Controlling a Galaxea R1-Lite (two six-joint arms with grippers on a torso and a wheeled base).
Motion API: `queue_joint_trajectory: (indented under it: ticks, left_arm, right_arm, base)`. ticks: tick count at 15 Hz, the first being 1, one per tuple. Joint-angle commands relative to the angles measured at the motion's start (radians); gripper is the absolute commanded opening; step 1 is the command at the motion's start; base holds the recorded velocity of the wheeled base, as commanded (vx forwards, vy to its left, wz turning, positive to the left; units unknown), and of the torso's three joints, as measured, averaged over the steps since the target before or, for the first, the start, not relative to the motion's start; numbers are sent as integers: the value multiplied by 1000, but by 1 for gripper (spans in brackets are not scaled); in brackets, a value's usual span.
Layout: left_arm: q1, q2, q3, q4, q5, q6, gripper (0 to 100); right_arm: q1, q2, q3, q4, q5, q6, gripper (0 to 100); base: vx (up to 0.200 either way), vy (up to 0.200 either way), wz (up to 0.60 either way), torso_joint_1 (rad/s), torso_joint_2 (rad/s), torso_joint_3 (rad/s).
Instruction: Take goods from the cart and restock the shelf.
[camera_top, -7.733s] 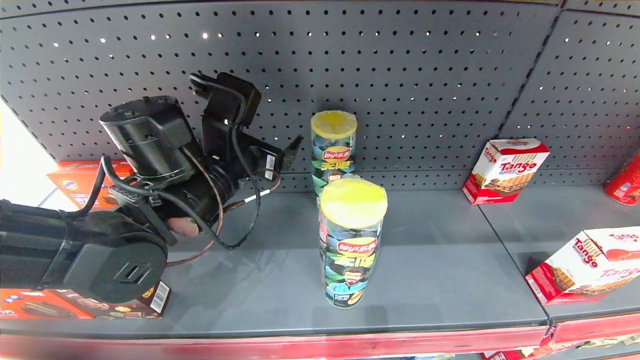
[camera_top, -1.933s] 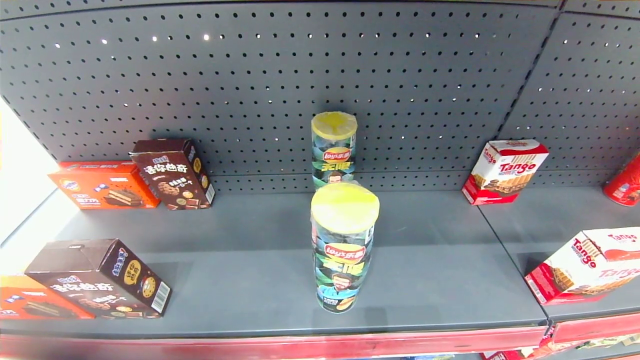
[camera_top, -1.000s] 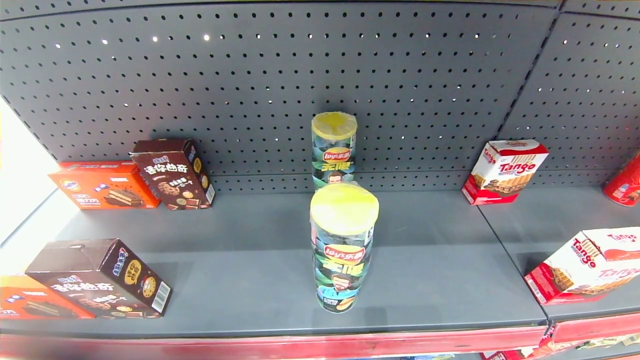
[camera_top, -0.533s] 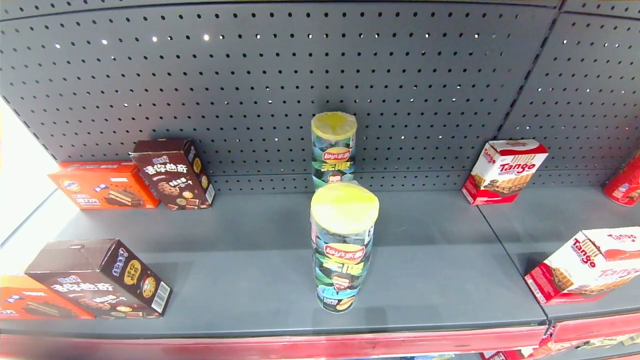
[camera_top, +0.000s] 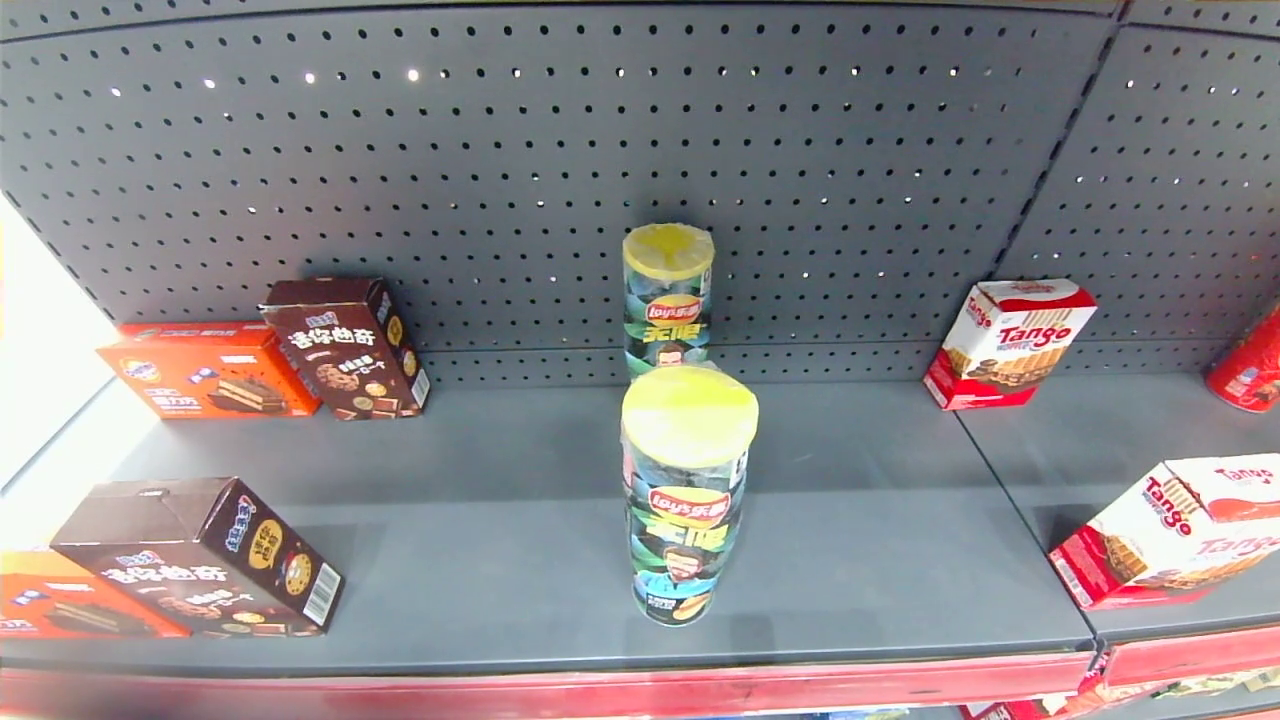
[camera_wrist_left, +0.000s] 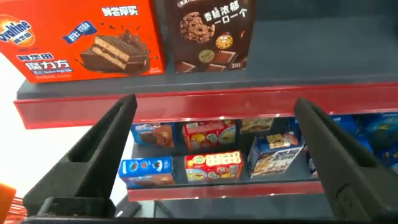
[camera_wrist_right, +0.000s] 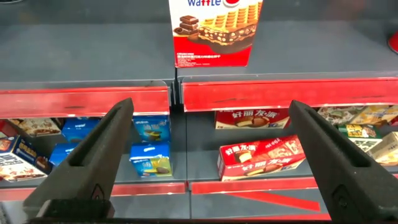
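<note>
The shelf (camera_top: 480, 520) is seen partly stocked, with broad bare stretches left between its groups of goods. On the right section, a front wafer box (camera_top: 1170, 530) and a rear wafer box (camera_top: 1010, 342) are set well apart. On the left, a front brown box (camera_top: 200, 555) is laid just beside a front orange box (camera_top: 60, 605) at the lip, and a rear brown box (camera_top: 345, 345) is stood just beside a rear orange box (camera_top: 205, 368) near the back panel. In the middle, a front can (camera_top: 686, 495) is stood upright near the lip, in line with a rear can (camera_top: 667, 295) at the back. The left gripper (camera_wrist_left: 214, 102) is held off in front of the shelving, facing its red lip, with the jaws spread wide and nothing between them. The right gripper (camera_wrist_right: 210, 104) is held likewise, jaws wide apart and empty. No placing is judged to be in hand, since no item is carried. Restocking is judged well short of done: the rows could be filled further, so another item is to be fetched from the cart.
</note>
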Motion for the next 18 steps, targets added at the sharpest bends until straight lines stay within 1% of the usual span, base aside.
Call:
queue_joint_trajectory:
  ticks: [1,9,12,15,18]
  left_arm:
    - [-1,-5,0,-1,1,-2,100]
    - [-2,-5,0,-1,-2,-2,100]
    - [-2,-5,0,-1,-5,2,100]
    - [-1,-5,0,-1,4,-5,100]
    - [-1,-5,0,-1,3,-4,100]
  right_arm:
    - [0,0,0,0,0,0,100]
    - [2,0,0,2,5,-5,100]
    - [2,0,0,0,5,-2,100]
    - [0,0,0,2,3,4,100]
    - [0,0,0,0,0,0,100]
  base:
    - [0,0,0,0,0,0]
    - [0,0,0,0,0,0]
    - [0,0,0,0,0,0]
    - [0,0,0,0,0,0]
    - [0,0,0,0,0,0]
